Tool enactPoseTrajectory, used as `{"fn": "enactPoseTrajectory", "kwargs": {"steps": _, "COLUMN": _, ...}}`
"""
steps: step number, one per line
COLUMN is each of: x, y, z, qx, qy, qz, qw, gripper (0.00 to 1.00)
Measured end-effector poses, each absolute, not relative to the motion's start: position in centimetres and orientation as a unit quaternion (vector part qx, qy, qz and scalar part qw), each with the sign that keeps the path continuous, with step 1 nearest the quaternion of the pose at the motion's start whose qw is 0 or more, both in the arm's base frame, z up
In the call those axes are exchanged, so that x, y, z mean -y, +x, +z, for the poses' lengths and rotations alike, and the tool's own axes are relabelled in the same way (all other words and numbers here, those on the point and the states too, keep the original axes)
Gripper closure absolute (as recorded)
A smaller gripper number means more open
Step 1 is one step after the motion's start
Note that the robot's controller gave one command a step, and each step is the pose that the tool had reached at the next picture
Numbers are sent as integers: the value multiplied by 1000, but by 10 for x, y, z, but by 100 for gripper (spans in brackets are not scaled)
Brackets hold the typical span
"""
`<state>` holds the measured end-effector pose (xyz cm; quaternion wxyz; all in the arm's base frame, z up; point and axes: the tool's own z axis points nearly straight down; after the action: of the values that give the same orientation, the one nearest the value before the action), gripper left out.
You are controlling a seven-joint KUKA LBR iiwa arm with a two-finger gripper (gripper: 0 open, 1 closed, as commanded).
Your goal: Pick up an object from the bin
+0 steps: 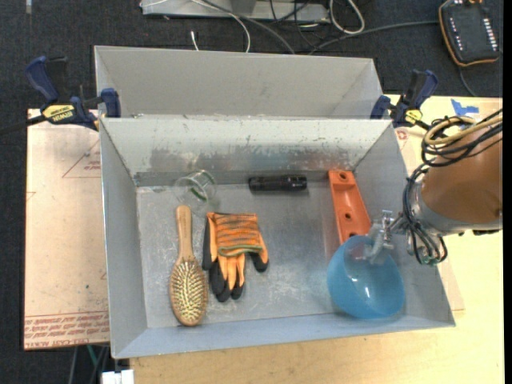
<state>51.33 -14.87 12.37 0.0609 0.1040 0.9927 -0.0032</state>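
Blue bowl point(364, 290) is the one that matters here, a round see-through plastic one sitting in the front right corner of the bin, pretty much against the front wall and the right wall. Going by size: the grey metal bin point(240, 146) is the big thing, sloped walls, scuffed floor, and only a handful of items spread around in it, so nothing is heaped up. Next is the arm point(468, 190) with its brownish orange cover and a bundle of cables, coming in over the right rim. The gripper point(378, 242) is down at the back edge of the blue bowl, right on or just above its rim, and honestly I can't tell whether it's open or closed, or whether it has any hold on that rim. Then a wooden hairbrush point(189, 286) lies on the left side of the floor, handle pointing to the back wall, bristle head toward the front. Just beside it on its right is an orange and black striped work glove point(232, 250), cuff to the back. A long orange plastic piece point(346, 206) runs from the back right corner down to the bowl. A black cylinder point(277, 184) lies along the foot of the back wall, and a small clear cup point(196, 186) lies near the back left.
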Motion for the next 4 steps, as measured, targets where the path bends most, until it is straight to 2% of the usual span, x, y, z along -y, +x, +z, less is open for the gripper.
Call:
{"fn": "enactPoseTrajectory", "kwargs": {"steps": 1, "x": 149, "y": 514, "z": 134, "qx": -988, "qy": 139, "qz": 0, "qw": 64, "gripper": 100}}
{"fn": "enactPoseTrajectory", "kwargs": {"steps": 2, "x": 136, "y": 515, "z": 94, "qx": -998, "qy": 11, "qz": -7, "qw": 61, "gripper": 100}}
{"fn": "enactPoseTrajectory", "kwargs": {"steps": 3, "x": 146, "y": 492, "z": 129, "qx": -973, "qy": 221, "qz": 5, "qw": 67, "gripper": 100}}
{"fn": "enactPoseTrajectory", "kwargs": {"steps": 4, "x": 146, "y": 496, "z": 125, "qx": -969, "qy": 237, "qz": 6, "qw": 68, "gripper": 100}}
